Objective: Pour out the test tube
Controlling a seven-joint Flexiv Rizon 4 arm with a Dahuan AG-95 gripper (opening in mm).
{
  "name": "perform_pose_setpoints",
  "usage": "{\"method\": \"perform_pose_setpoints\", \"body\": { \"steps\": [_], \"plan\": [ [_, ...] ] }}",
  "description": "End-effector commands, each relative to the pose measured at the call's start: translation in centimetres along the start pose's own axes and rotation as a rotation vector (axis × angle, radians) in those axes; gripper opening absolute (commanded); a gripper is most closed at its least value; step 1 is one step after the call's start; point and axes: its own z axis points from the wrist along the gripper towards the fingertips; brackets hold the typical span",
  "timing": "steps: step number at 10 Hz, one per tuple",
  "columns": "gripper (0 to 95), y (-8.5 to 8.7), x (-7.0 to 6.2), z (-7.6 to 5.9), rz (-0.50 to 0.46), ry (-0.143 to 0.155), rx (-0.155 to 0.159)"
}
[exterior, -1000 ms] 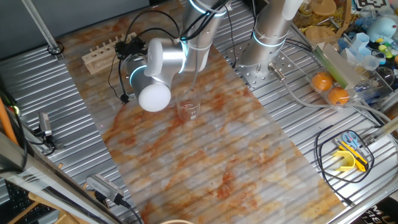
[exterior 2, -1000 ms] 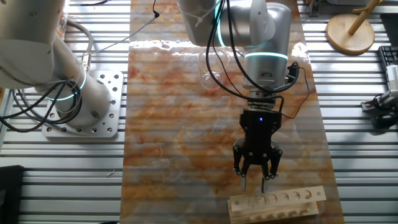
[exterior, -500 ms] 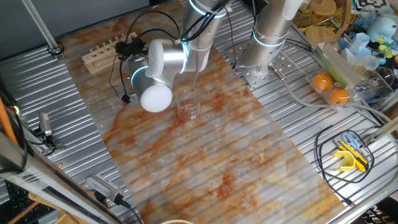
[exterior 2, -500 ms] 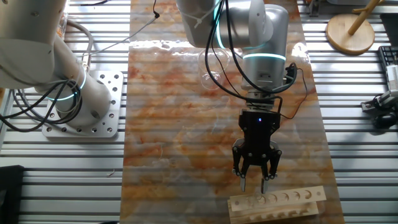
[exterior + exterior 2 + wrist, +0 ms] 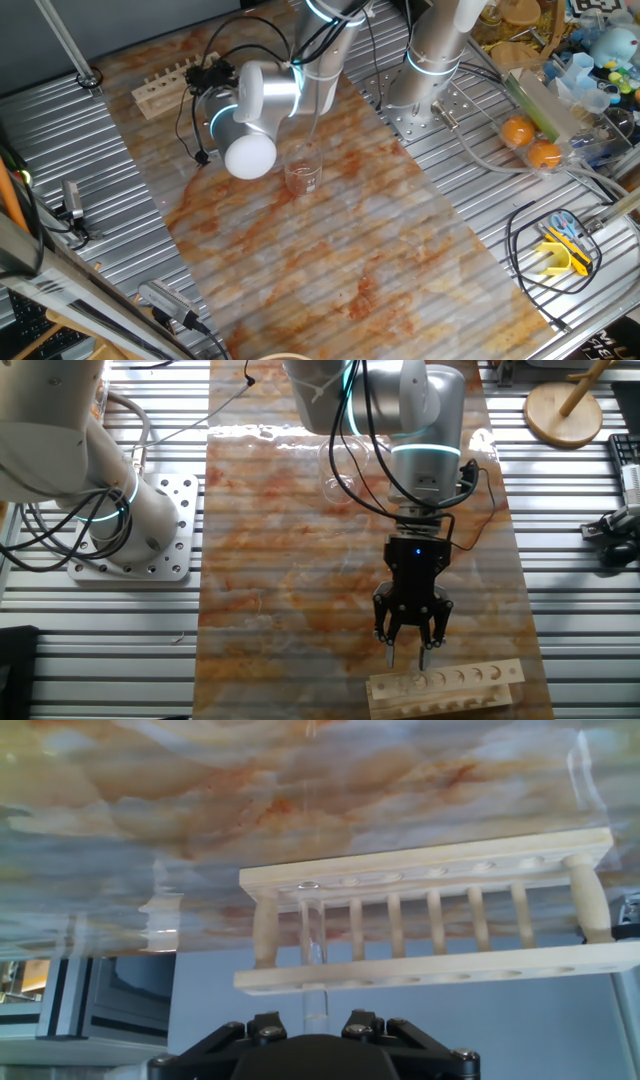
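The test tube (image 5: 312, 935) is a slim clear tube standing upright in a hole near one end of the pale wooden rack (image 5: 430, 870). In the hand view it lines up with the middle of my hand. My gripper (image 5: 405, 658) hangs just short of the rack (image 5: 446, 686) with its two fingers spread open and nothing held between them. The tube is too see-through to make out in the fixed views. A clear glass beaker (image 5: 303, 166) stands on the marbled mat behind my arm. In that same fixed view the gripper is mostly hidden by my wrist.
The rack (image 5: 165, 84) sits near the far edge of the marbled mat (image 5: 330, 250). A second robot arm's base (image 5: 130, 520) stands on the metal table beside the mat. Oranges (image 5: 532, 142), cables and clutter lie off the mat.
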Motion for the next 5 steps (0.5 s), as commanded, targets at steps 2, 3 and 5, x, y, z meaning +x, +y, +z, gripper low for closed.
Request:
{"method": "perform_pose_setpoints", "body": {
  "steps": [2,3,5],
  "plan": [
    [38.0,-0.06,0.01,-0.04,-0.007,0.002,-0.020],
    [38.0,-0.06,0.01,-0.04,-0.010,0.004,-0.023],
    [38.0,-0.06,0.01,-0.04,-0.005,0.007,-0.022]
  ]
}}
